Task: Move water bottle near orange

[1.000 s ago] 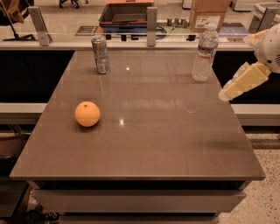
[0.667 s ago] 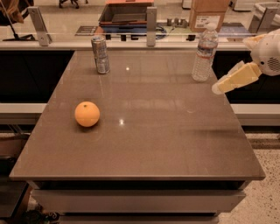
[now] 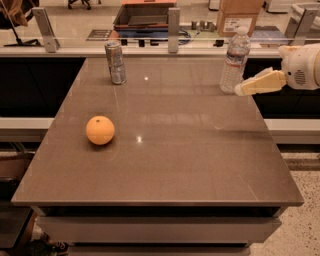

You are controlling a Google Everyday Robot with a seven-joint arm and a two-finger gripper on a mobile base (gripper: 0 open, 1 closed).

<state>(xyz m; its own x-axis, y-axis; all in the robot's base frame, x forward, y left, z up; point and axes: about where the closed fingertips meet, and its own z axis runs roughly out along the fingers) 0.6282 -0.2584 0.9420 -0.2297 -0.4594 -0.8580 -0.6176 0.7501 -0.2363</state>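
Tabletop (image 3: 165, 165) of glossy brown filled most of the view. Read as a clock face with 12 at the far edge, it had the orange (image 3: 100, 130) alone at about 9 o'clock, well in from the left rim, with its small dark stem dimple turned upward. At about 11 o'clock, close to the far edge, stood 1 silver can (image 3: 115, 62), upright and well apart from the fruit. Beyond the 12 o'clock edge ran a pale ledge (image 3: 75, 50). On it were a slanted post (image 3: 44, 29) toward the left and a straight post (image 3: 173, 22) near the middle, with a dark tray (image 3: 145, 14) between them farther back. To the right of that sat a cardboard box (image 3: 239, 17) with a white label. The water bottle (image 3: 235, 60) stood upright at about 1 o'clock near the far right corner, white cap on. It was well apart from the orange, most of the table's width away. The gripper (image 3: 241, 90) hung at about 2 o'clock, its cream-coloured end pointing toward 9 o'clock from over the right rim. Its tip was just beside the bottle's lower right side, and whether the 2 touched could not be told. The claw was fully open, and nothing showed in its hold. Its rounded white wrist (image 3: 305, 67) sat at the right border, at about 2 o'clock. Speckled floor (image 3: 305, 215) showed below it, toward 4 o'clock.
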